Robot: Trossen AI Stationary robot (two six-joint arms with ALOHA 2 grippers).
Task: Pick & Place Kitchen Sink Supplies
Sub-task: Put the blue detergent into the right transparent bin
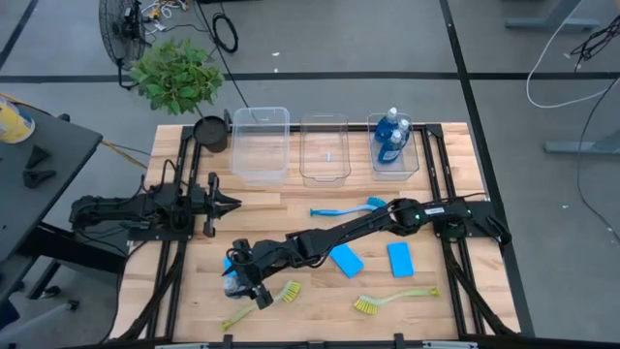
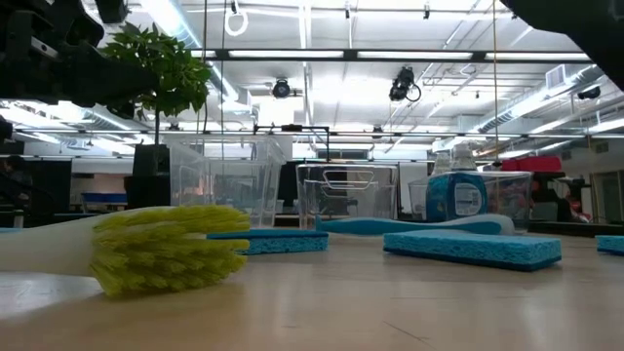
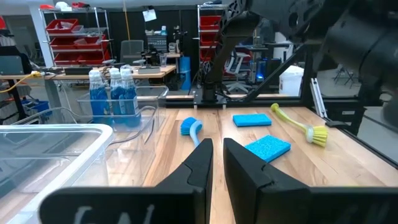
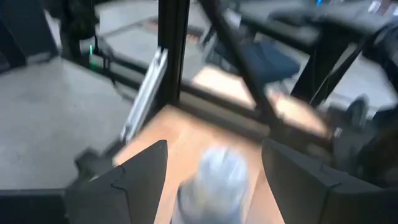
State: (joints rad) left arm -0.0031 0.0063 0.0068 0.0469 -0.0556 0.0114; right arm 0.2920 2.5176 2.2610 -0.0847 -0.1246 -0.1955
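My right arm reaches across the table to its near left part. My right gripper (image 1: 244, 278) is open, and its fingers stand either side of a blue bottle (image 1: 232, 283) whose pale cap (image 4: 217, 177) shows between them. Other blue bottles (image 1: 391, 132) stand in the right clear bin. Three blue sponges (image 1: 347, 260) (image 1: 399, 259) lie flat mid-table, and a bit of blue (image 1: 228, 262) shows beside the right gripper. A blue brush (image 1: 349, 207) and two yellow-green brushes (image 1: 263, 303) (image 1: 392, 300) lie on the wood. My left gripper (image 1: 231, 202) waits at the left, shut.
Three clear bins (image 1: 261, 143) (image 1: 325, 147) (image 1: 394, 155) line the far edge; the left and middle ones hold nothing. A potted plant (image 1: 179, 76) stands at the far left corner. Bare wood lies between the bins and the brushes. The near table edge is close to the right gripper.
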